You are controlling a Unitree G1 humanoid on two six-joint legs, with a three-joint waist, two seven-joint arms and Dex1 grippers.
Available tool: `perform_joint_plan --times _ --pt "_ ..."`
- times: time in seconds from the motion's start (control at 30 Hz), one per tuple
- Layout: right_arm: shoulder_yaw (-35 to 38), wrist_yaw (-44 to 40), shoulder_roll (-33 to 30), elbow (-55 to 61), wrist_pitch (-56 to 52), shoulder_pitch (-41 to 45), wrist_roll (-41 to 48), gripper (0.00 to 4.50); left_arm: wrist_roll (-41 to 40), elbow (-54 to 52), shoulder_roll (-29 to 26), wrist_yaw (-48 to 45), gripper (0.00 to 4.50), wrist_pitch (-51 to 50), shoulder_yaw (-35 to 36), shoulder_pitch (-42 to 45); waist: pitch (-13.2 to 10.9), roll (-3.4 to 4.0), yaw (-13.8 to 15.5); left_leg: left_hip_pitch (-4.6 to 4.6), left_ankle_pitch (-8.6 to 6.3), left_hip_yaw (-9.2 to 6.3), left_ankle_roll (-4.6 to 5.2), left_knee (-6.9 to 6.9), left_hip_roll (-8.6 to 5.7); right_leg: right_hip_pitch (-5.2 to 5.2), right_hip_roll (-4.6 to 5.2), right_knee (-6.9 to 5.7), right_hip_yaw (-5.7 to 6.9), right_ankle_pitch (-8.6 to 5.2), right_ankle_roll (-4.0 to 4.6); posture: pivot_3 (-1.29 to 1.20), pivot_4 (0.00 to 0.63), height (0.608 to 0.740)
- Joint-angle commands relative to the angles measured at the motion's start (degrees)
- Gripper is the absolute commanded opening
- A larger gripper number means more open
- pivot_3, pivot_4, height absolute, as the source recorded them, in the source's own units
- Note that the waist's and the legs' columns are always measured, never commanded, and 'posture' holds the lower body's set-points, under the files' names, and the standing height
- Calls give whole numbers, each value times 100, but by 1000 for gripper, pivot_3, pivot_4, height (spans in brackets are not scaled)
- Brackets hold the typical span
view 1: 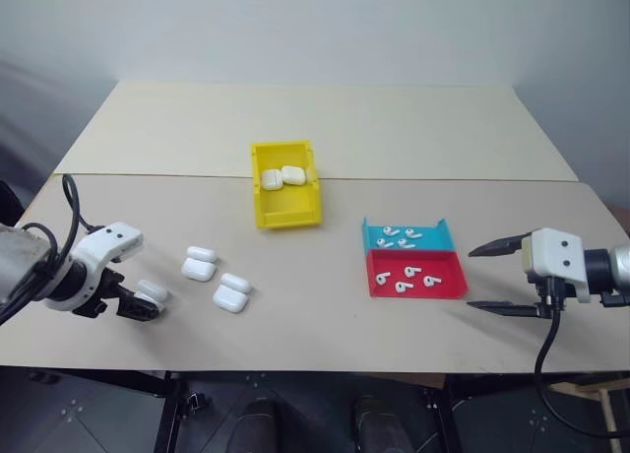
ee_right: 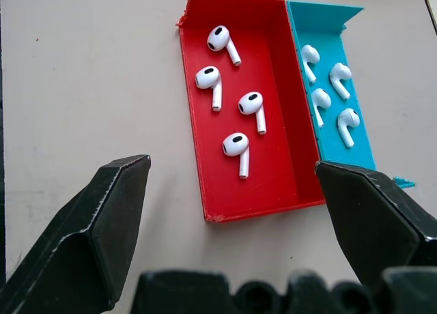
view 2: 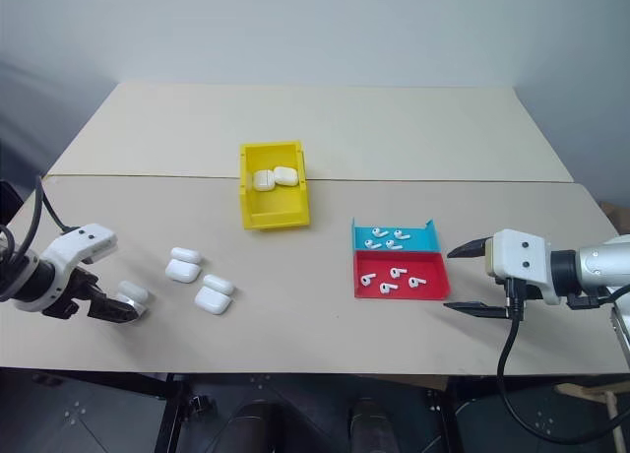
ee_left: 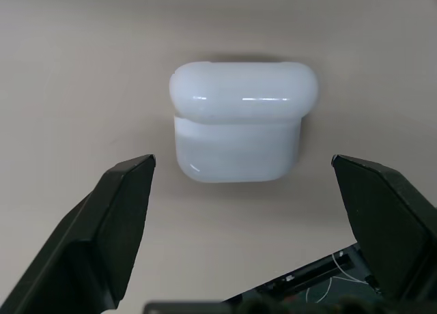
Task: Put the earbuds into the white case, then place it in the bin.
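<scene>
White case (ee_left: 242, 123) between spread left pincer (ee_left: 242, 191) fingers, untouched.

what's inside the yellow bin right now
Two closed white cases lie side by side at the far end of the yellow bin. The rest of its floor shows bare. Whether earbuds are inside those cases cannot be seen, as their lids are shut.

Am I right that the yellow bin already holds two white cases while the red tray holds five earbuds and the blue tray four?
Not quite: the red tray holds four earbuds, not five, as the right wrist view shows. The rest stands: the yellow bin holds two white cases, and the blue tray holds four earbuds.
</scene>
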State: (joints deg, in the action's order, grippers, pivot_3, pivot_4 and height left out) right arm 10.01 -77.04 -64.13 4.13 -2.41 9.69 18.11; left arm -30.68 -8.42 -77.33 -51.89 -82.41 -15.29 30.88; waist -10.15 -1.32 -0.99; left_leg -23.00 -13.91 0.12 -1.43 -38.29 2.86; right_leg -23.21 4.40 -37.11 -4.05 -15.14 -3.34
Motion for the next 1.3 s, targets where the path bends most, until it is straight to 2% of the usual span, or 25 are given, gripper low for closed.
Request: perform_joint_plan --times 0.03,0.37,0.73,0.83,0.97,1.13,1.23,1.3 --pt "196 -14 -135 117 -6 32 40 4468 132 89 54 -32 4500 -13 -94 101 0 0 3 0 0 0 0 0 0 0 0 -1 0 0 0 0 150 740" --pt "153 -32 -143 100 -25 139 26 4468 511 294 427 -31 4500 230 -482 349 0 0 13 1 0 -2 0 -4 -1 3 0 -3 1 0 0 0 150 740" --pt "188 -1 -207 158 -69 57 4 4468 650 270 446 -246 4500 240 -616 361 3 4 18 7 0 -2 0 -7 -1 8 1 -5 0 0 0 0 150 740" --pt "175 29 -190 142 -54 84 -10 4500 761 316 480 -187 3924 263 -644 373 3 4 17 6 0 -2 0 -7 -1 8 1 -6 0 0 -1 0 150 740" --pt "184 47 -196 140 -49 91 -11 4500 827 318 507 -224 2775 296 -644 328 3 4 17 4 0 -2 0 -8 -2 7 1 -4 0 0 -1 0 150 740" --pt "204 64 -203 135 -40 91 -37 4500 823 169 515 -212 2775 307 -509 272 3 4 17 6 0 -2 0 -9 -1 9 1 -6 0 0 -1 0 150 740" --pt "265 79 -211 135 -35 76 -58 4500 847 -128 374 -121 2775 458 -240 115 3 4 17 3 0 -2 0 -9 -1 8 1 -5 0 0 -2 0 150 740" --pt "390 76 -265 132 -17 28 -59 4500 897 -413 80 -81 2775 738 116 -181 2 3 17 -1 0 -2 0 -10 -1 5 2 -3 0 0 -2 0 150 740"
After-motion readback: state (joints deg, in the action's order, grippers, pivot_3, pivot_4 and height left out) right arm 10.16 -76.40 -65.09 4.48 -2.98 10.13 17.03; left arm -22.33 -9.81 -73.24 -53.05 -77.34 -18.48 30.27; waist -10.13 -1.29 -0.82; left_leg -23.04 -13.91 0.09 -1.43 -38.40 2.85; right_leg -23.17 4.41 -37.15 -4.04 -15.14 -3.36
